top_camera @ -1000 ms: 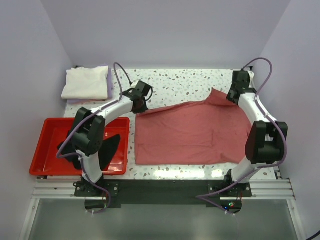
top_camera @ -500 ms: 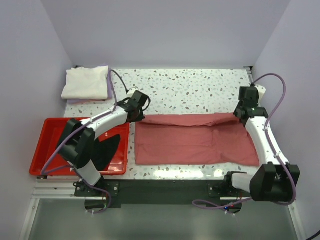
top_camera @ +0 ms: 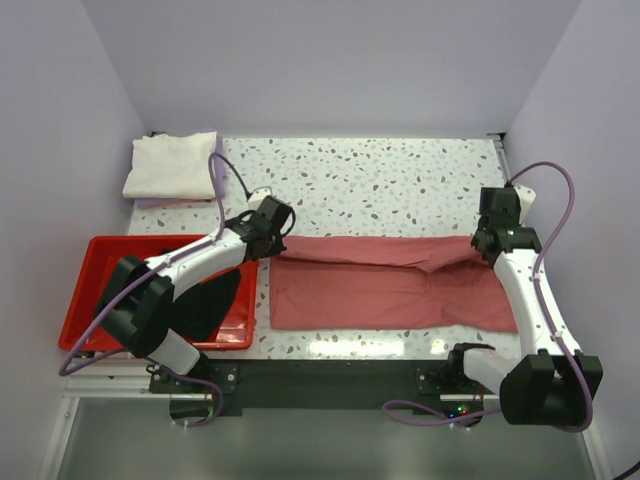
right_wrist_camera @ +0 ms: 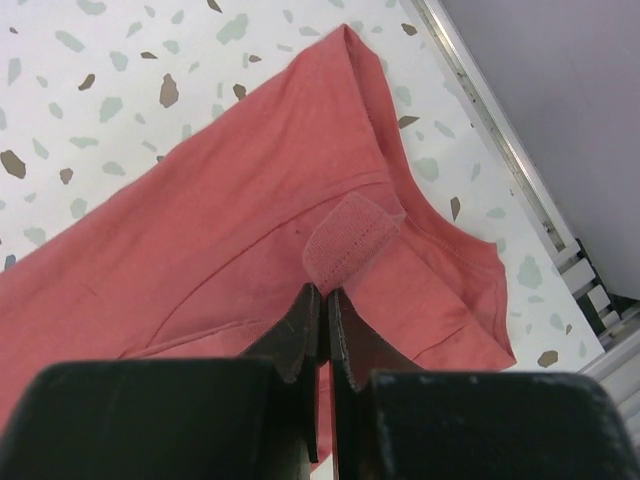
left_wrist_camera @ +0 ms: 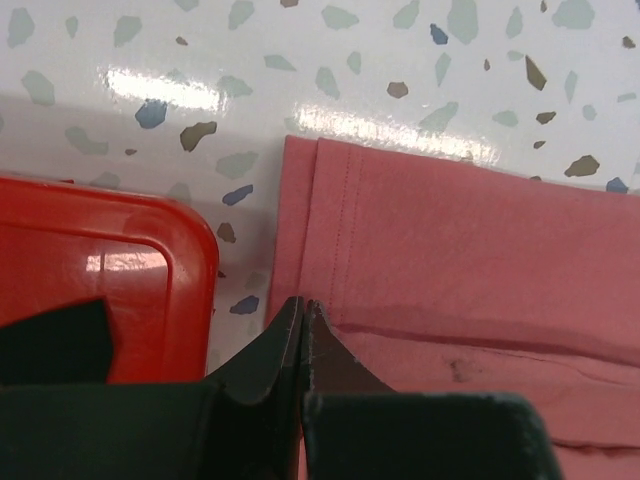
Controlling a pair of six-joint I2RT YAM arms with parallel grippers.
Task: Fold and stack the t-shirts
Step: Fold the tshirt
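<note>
Left gripper (left_wrist_camera: 303,306) and right gripper (right_wrist_camera: 325,294) clamp opposite ends of the salmon t-shirt (top_camera: 390,292).

The speckled table (top_camera: 380,180) carries a salmon t-shirt (top_camera: 390,290), red tray (top_camera: 82,300) and folded t-shirts (top_camera: 170,165).

No readable text, labels, brands or numbers appear on anything.

Pincer (left_wrist_camera: 303,308) tight on salmon t-shirt (left_wrist_camera: 450,235) beside tray (left_wrist_camera: 110,265)
</note>
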